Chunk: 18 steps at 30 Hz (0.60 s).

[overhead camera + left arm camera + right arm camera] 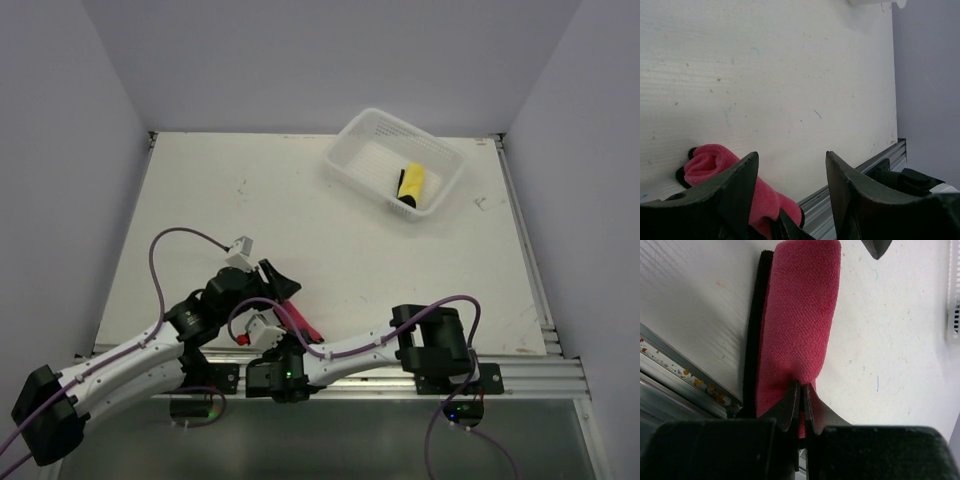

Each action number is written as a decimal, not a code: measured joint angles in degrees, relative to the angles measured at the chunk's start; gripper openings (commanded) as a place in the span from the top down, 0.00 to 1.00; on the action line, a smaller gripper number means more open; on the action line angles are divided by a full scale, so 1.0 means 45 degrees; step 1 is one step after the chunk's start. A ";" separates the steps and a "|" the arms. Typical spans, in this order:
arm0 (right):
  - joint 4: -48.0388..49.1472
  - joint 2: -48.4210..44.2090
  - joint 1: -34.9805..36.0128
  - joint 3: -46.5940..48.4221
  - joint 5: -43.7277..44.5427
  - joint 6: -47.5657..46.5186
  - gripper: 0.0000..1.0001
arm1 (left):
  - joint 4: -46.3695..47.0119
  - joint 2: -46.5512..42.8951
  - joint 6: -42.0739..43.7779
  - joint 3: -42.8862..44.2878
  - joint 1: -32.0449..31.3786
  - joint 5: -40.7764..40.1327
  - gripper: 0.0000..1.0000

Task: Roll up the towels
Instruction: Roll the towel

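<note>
Towel roll (800,315) pinched by right hand (801,387) | left hand (791,156) fingers wide apart

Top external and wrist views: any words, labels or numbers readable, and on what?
None legible in any view. The pink towel, the yellow rolled towel, the white basket and the table bear no lettering; the table shows only scuffs and small marks.
</note>
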 measured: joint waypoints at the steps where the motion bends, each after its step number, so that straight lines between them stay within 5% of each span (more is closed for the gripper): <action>1: -0.0097 0.0073 0.0000 0.0073 0.0049 0.0005 1.00 | 0.0121 0.0044 -0.0010 -0.0029 0.0000 0.0126 0.40; 18: -0.0529 0.0447 0.0019 0.0544 0.0165 0.0010 1.00 | 0.2584 0.0432 -0.0753 -0.2895 0.0000 0.0869 0.41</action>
